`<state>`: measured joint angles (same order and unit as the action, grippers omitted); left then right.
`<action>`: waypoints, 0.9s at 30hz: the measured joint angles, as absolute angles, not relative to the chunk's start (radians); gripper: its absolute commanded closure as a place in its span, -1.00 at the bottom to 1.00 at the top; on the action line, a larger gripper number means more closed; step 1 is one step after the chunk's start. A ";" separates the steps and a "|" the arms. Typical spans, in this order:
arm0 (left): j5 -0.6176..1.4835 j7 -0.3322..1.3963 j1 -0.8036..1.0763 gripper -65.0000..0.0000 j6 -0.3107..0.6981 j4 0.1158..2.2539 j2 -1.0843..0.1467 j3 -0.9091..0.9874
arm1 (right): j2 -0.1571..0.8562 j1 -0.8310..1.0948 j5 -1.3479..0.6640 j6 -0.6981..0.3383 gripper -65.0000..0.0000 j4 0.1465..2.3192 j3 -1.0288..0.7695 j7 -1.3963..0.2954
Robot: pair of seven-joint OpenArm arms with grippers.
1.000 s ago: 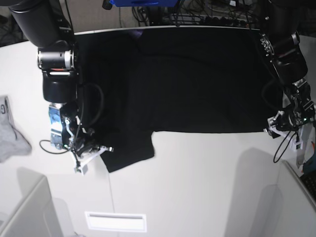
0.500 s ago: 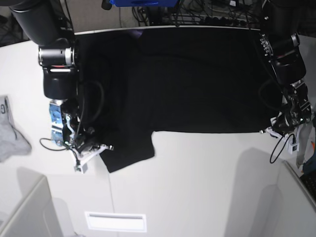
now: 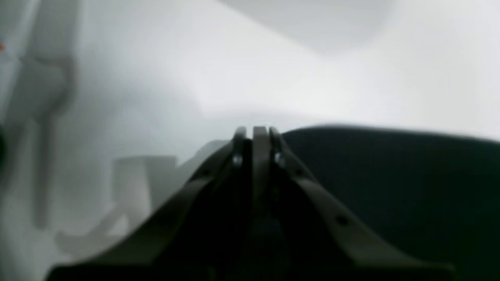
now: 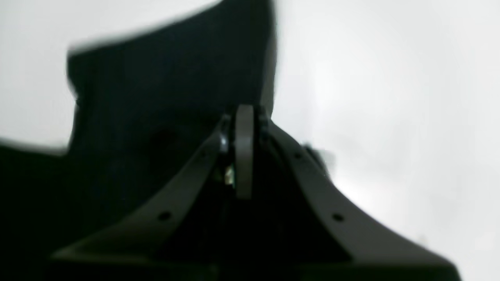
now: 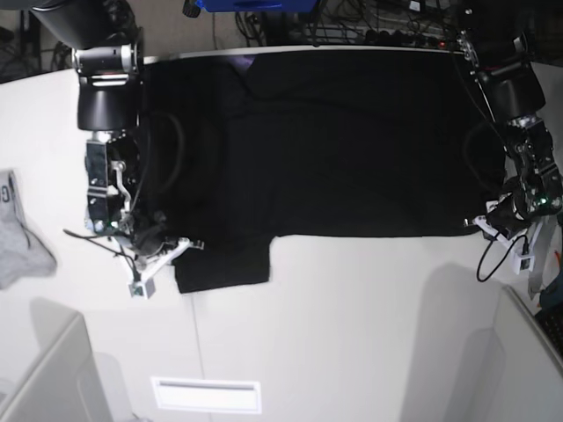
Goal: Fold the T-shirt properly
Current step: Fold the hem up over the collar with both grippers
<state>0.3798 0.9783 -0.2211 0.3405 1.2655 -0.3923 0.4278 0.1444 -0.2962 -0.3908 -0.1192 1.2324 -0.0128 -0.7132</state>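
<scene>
**Inspector:** Describe the garment as you saw it.

**Operator:** The T-shirt (image 5: 334, 141) was black and plain on the face I could see, spread flat across the far half of the white table (image 5: 352, 334). One sleeve (image 5: 224, 264) stuck out past the straight near edge, toward 7 o'clock in my base view. I saw a few shallow creases near the collar end.

**Inspector:** And the grippers?

**Operator:** The right gripper (image 5: 163, 255) sat at the sleeve's outer edge, at about 9 o'clock from the sleeve. In its wrist view its fingers (image 4: 244, 128) were pressed together, black cloth lying beyond and beside them toward 10 o'clock. I could not tell whether fabric was pinched between them.

**Inspector:** The other one?

**Operator:** The left gripper (image 5: 493, 224) was at the shirt's near corner on the opposite side. Its jaws were closed too, with the shirt's dark edge (image 3: 390, 175) at 3 o'clock, just beside the tips. Whether it had hold of cloth, I could not say.
</scene>
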 measured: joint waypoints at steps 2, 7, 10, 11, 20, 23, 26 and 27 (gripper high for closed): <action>0.463 1.010 -0.178 1.00 0.344 1.310 -0.390 0.480 | 0.157 -0.276 -0.387 -0.118 1.00 1.296 -0.016 -0.716; 0.556 1.065 -0.059 1.00 0.339 1.410 -0.408 0.527 | 0.151 -0.205 -0.395 -0.120 1.00 1.448 -0.080 -0.771; 0.621 1.066 0.013 1.00 0.340 1.477 -0.413 0.532 | 0.157 -0.136 -0.391 -0.120 1.00 1.544 -0.109 -0.823; 0.648 1.067 0.035 1.00 0.344 1.498 -0.419 0.542 | 0.159 -0.120 -0.389 -0.116 1.00 1.578 -0.117 -0.839; 0.839 1.179 0.227 1.00 0.340 1.658 -0.468 0.693 | 0.150 0.053 -0.397 -0.124 1.00 1.853 -0.162 -0.984; 0.839 1.182 0.292 1.00 0.340 1.700 -0.469 0.695 | 0.151 0.125 -0.399 -0.121 1.00 1.930 -0.217 -0.994; 0.839 1.182 0.333 1.00 0.340 1.705 -0.468 0.696 | 0.148 0.210 -0.406 -0.122 1.00 1.998 -0.254 -1.004; 0.839 1.183 0.341 1.00 0.340 1.705 -0.467 0.698 | 0.144 0.234 -0.409 -0.121 1.00 2.002 -0.260 -1.005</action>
